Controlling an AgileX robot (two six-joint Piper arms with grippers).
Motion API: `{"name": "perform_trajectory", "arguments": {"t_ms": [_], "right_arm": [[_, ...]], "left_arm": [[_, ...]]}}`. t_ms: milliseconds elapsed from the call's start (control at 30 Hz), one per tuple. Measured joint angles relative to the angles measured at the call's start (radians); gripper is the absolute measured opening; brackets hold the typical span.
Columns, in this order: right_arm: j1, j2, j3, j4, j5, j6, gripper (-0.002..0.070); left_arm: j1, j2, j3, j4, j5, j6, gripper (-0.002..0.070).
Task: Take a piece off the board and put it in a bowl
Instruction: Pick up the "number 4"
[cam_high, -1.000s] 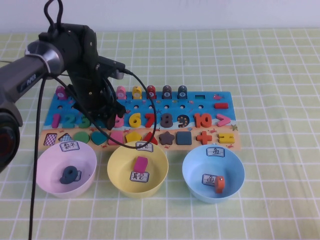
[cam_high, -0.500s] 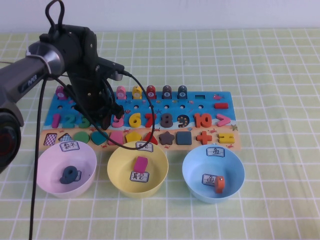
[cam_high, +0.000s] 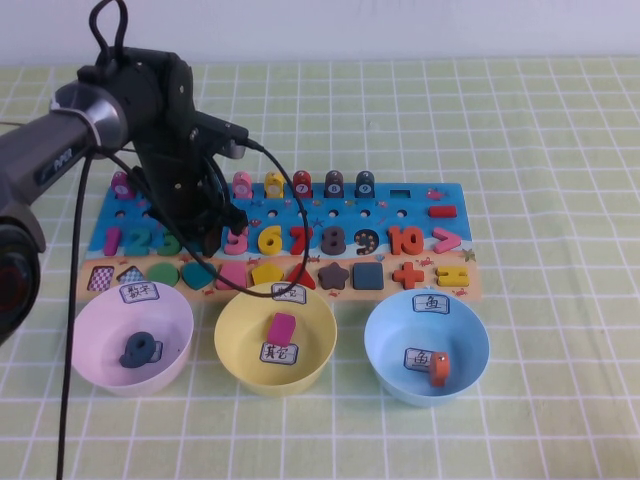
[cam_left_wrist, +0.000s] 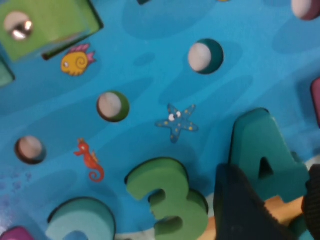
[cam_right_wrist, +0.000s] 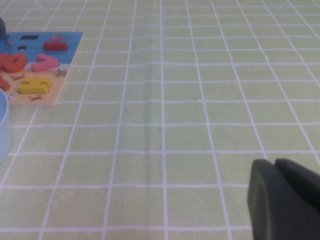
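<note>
Teal 4 (cam_left_wrist: 262, 160) between left gripper (cam_left_wrist: 270, 200) jaws; right gripper (cam_right_wrist: 285, 200) parked.

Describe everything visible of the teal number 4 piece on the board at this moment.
The teal 4 is a thick, matte block, apparently painted wood or foam, seated in the blue board beside the green 3. The left gripper is down over it, its dark fingers straddling the lower part with jaws apart. In the high view the arm hides it. The right gripper sits over bare tablecloth, away from the board.
</note>
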Motion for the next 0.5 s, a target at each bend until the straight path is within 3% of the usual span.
{"name": "perform_trajectory", "arguments": {"t_ms": [500], "right_arm": [[0.0, 0.0, 0.0, 0.0, 0.0, 0.0, -0.0017]], "left_arm": [[0.0, -0.138, -0.065, 0.002, 0.049, 0.047, 0.0232]]}}
